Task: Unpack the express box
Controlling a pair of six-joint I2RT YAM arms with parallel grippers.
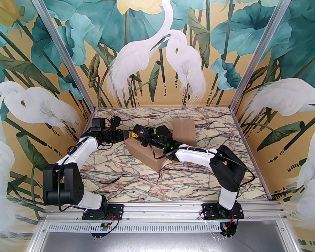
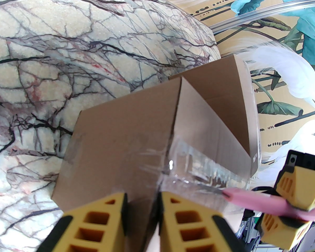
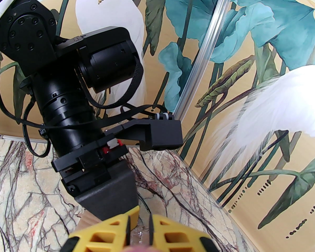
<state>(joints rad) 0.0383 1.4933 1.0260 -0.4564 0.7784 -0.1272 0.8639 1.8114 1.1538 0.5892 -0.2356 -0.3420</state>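
Observation:
The express box (image 1: pixel 147 153) is a brown carton lying mid-table, sealed with clear tape (image 2: pixel 197 164) along its seam. In the left wrist view the box (image 2: pixel 120 130) runs away from my left gripper (image 2: pixel 141 195), whose yellow fingers (image 2: pixel 94 219) are shut on the near end edge. My right gripper (image 2: pixel 288 206) is shut on a pink cutter (image 2: pixel 254 201), its blade tip resting on the taped end. From above, my left gripper (image 1: pixel 130 135) and right gripper (image 1: pixel 137 138) meet at the box's far left end. The right wrist view has my right gripper (image 3: pixel 139 219) nearly closed.
A second brown carton (image 1: pixel 184 130) stands at the back right, just behind the first (image 2: pixel 225 96). The left arm's black wrist (image 3: pixel 76 109) hangs close in front of the right wrist camera. Painted walls enclose the marble table (image 1: pixel 126 177), with open room toward the front.

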